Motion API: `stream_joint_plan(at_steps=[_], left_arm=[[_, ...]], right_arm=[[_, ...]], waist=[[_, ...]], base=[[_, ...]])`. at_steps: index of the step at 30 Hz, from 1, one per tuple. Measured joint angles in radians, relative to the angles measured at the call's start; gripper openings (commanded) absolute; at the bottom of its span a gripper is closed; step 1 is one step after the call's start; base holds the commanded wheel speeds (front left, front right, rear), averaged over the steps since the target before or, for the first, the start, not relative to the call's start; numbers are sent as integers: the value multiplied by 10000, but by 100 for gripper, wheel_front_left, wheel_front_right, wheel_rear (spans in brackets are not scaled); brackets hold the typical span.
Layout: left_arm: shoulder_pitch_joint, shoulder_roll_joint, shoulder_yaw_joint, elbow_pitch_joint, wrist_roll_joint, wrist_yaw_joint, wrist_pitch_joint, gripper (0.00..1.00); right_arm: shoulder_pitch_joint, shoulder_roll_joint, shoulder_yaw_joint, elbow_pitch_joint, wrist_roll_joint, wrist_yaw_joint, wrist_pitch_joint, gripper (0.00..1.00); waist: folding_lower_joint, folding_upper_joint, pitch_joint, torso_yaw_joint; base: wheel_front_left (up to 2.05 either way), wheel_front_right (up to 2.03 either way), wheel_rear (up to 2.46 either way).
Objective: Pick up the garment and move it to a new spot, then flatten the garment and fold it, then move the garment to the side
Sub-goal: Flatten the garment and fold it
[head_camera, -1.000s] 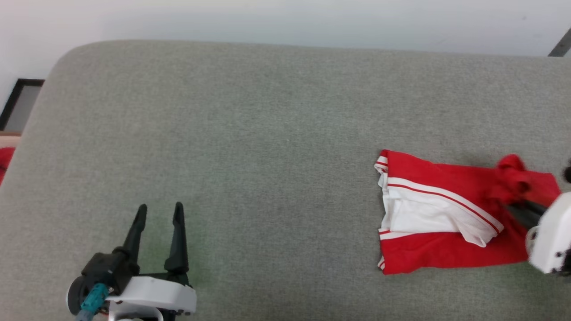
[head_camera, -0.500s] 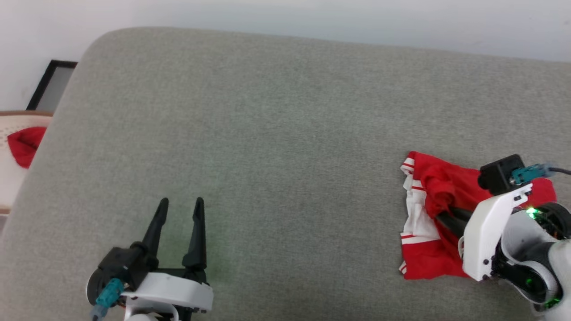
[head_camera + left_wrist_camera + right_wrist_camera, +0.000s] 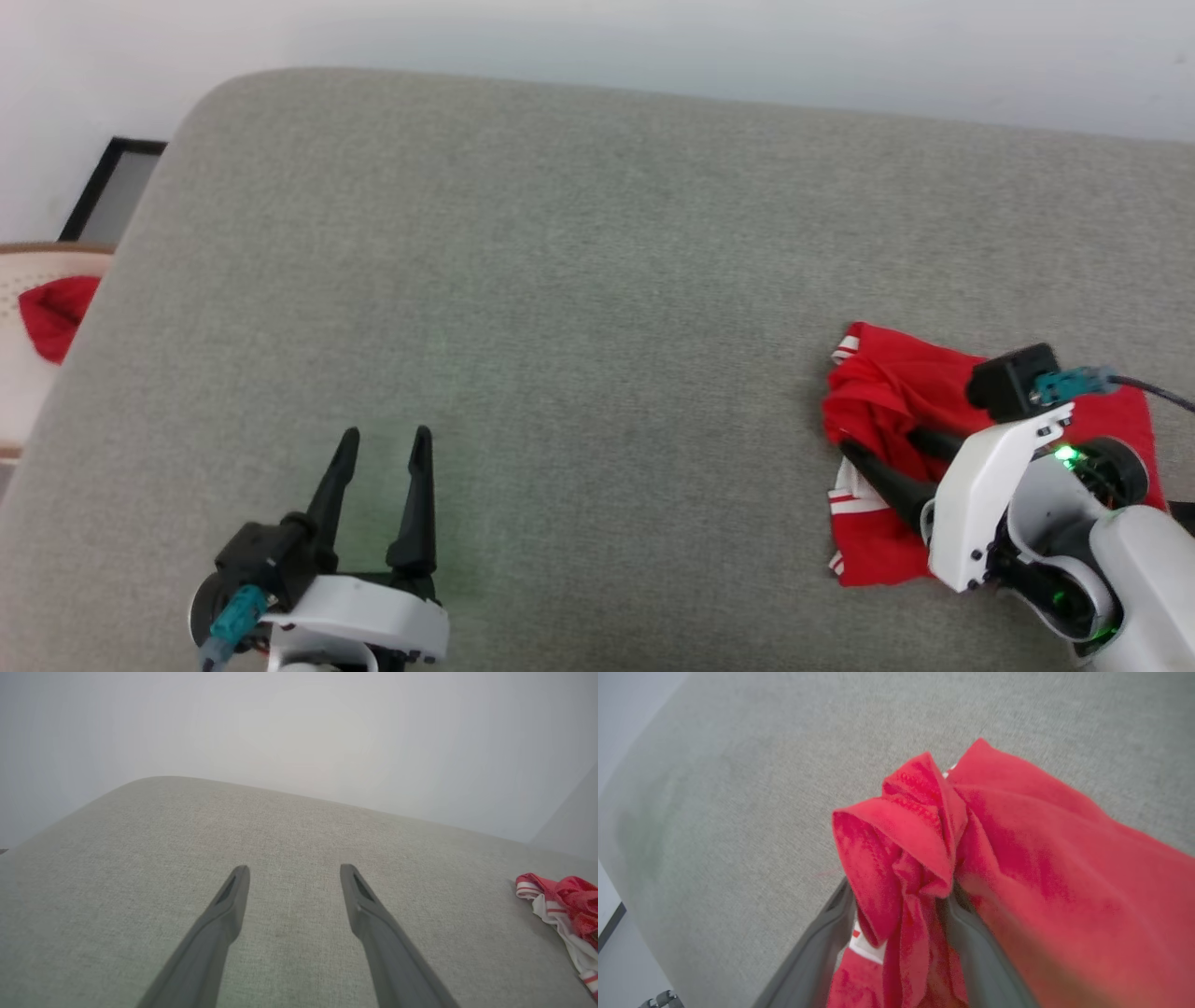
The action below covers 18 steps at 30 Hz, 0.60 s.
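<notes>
Since a second earlier, the right claw [image 3: 878, 441] had carried a red fold of the shirt [image 3: 896, 378] across toward the left. The fold covered most of the white sleeve panel that had lain bare, and the two dark fingers, then pinched on that fold, had come apart. The claw was now released. In the head view its fingers stood spread, with one tip at the shirt's left edge and the other further in on the red cloth. In the right wrist view the fingers [image 3: 817, 956] rose on either side of a loose bunched ridge of the shirt [image 3: 1017, 835]. The cloth lay between them and partly hid the tips, but nothing was squeezed.

The shirt lay on the grey cushion [image 3: 560, 308], near its right end and toward the front edge, folded over on itself. A little white with red stripes showed at its lower left and upper left corners. The left wrist view caught the shirt [image 3: 560, 896] at its far right edge.

The left claw [image 3: 386, 434] was near the front left of the cushion, well apart from the shirt. It was also released, its fingers [image 3: 219, 924] parted over bare grey fabric and holding nothing.

Off the cushion's left end stood a pale woven basket [image 3: 23, 392] with a small red cloth [image 3: 51, 313] lying inside it. Beyond the basket, a dark-framed panel [image 3: 112, 187] sat by the pale wall.
</notes>
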Motion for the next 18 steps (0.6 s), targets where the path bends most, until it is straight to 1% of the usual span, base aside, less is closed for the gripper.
stream_joint_plan(at_steps=[4,9,14,18], left_arm=[[71,-4,90,109,6,0,0,100],[64,-4,215,291,6,0,0,100],[-39,0,445,443,6,0,0,100],[-46,31,594,625,6,0,0,100]], right_arm=[[-14,-125,-226,-276,176,0,-589,100],[100,-424,-704,-247,297,0,-1806,100],[266,-497,-1035,245,355,0,-3254,100],[367,-535,-1129,884,21,0,-4368,100]], waist=[[0,0,-106,-248],[0,0,-227,-599],[0,0,-319,-949],[0,0,-435,-1199]], base=[[0,0,0],[0,0,0],[0,0,0],[0,0,0]])
